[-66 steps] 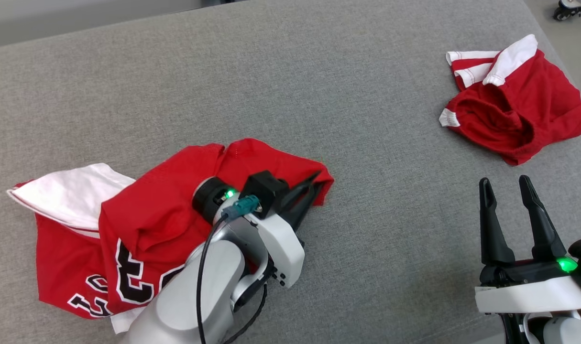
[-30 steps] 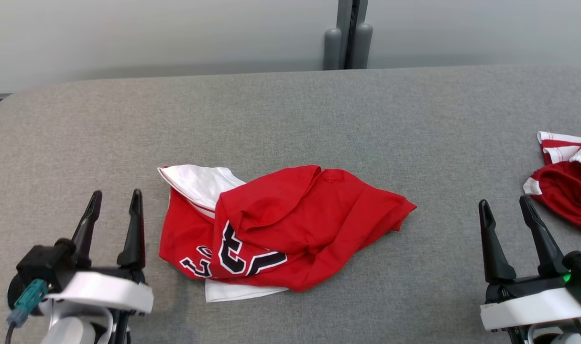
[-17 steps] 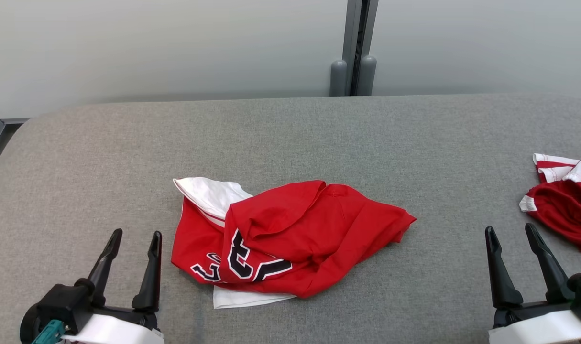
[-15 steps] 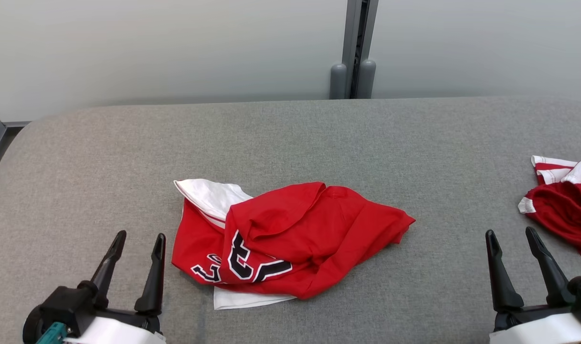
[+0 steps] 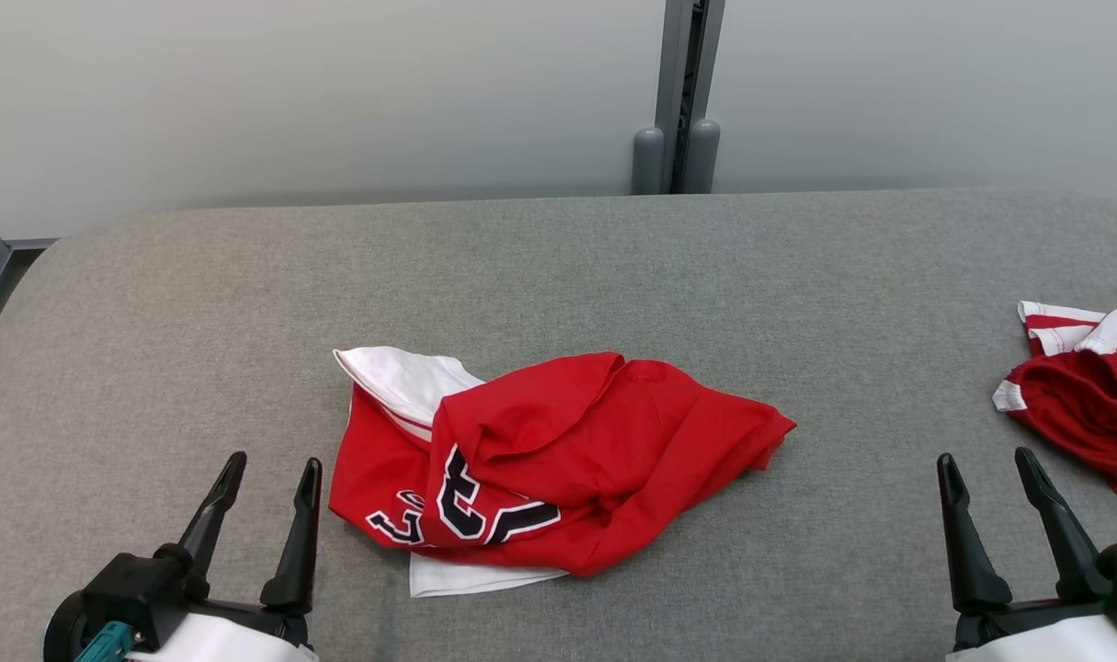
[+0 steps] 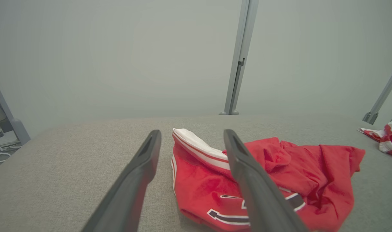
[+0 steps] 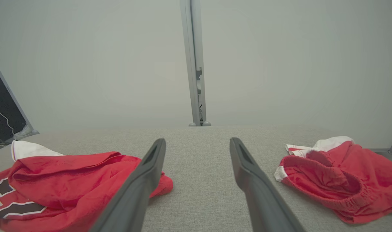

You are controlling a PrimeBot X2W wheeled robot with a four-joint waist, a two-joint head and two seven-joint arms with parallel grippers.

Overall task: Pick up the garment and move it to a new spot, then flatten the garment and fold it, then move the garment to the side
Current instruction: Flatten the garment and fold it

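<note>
The garment (image 5: 613, 441) is a red jersey with white trim and black lettering, lying crumpled in the middle of the grey padded table (image 5: 558, 267). My left gripper (image 5: 274, 462) stands open at the lower left, just left of the jersey and apart from it. My right gripper (image 5: 983, 457) stands open at the lower right, well clear of it. The left wrist view looks past the left gripper (image 6: 192, 132) to the garment (image 6: 312, 167) just beyond its fingers. In the right wrist view the garment (image 7: 70, 180) lies to the left of the right gripper (image 7: 197, 140).
A second bunched-up red and white piece of clothing (image 5: 1082, 414) lies at the table's right edge, just beyond my right gripper, and appears too in the right wrist view (image 7: 337, 174). A grey post (image 5: 678, 92) rises against the pale wall behind the table.
My left gripper has left the jersey's right edge and drawn back to the lower left, open. The head camera has turned and tilted up. The jersey lies still.
</note>
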